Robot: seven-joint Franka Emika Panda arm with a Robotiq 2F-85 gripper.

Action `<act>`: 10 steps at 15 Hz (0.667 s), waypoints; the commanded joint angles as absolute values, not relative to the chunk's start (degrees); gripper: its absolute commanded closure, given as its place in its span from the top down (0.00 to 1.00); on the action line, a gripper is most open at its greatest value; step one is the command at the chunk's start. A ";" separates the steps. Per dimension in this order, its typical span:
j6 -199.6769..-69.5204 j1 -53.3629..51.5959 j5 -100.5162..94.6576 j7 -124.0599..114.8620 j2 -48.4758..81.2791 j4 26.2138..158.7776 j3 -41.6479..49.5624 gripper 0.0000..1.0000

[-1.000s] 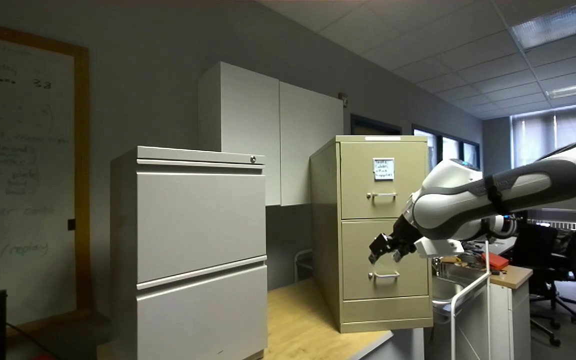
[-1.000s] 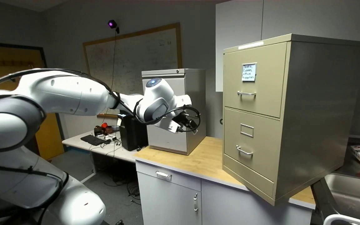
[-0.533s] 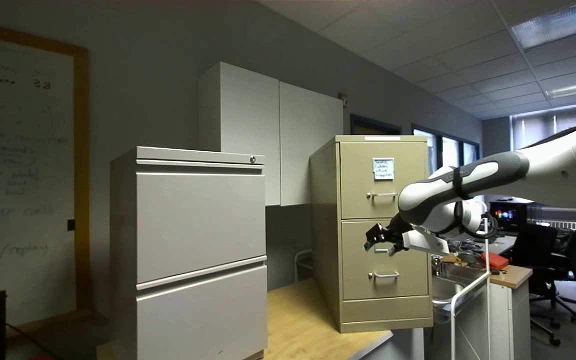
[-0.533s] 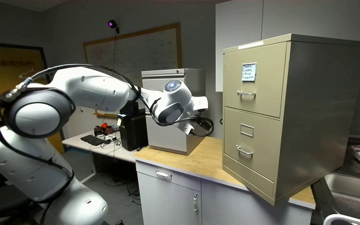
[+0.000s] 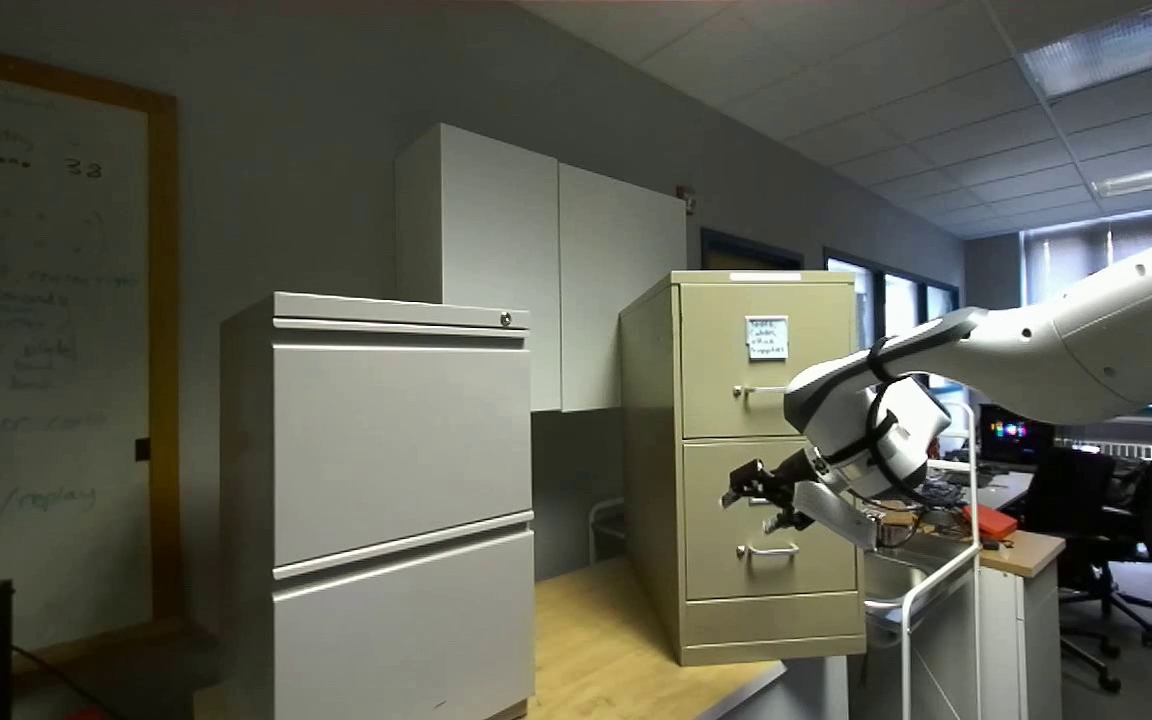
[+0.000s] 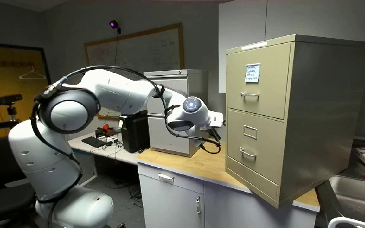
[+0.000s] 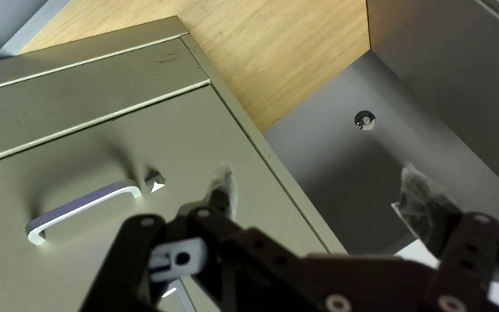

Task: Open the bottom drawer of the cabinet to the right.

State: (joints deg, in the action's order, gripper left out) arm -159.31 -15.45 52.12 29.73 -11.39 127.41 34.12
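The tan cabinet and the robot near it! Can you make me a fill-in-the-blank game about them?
1. Count them: the tan cabinet has ____ silver handles on its front.
2. The card with writing is not on the bottom drawer but on the ____ one.
3. Open or closed? Right now the bottom drawer is ____.
4. In the wrist view, the fingers are spread apart and holding ____.

Missing words: two; top; closed; nothing.

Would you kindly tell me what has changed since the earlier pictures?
In an exterior view, the arm has moved right, toward the cabinet. The open gripper has taken hold of nothing and let nothing go. The bottom drawer has stayed shut.
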 commanded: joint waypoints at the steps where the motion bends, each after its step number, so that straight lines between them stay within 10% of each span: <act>1: -158.01 -18.23 65.23 37.95 -7.66 124.15 38.56 1.00; 10: -152.35 -16.82 97.65 57.10 3.15 122.74 41.41 1.00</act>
State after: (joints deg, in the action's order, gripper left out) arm -155.16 -17.08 89.53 53.14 -1.66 125.47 40.70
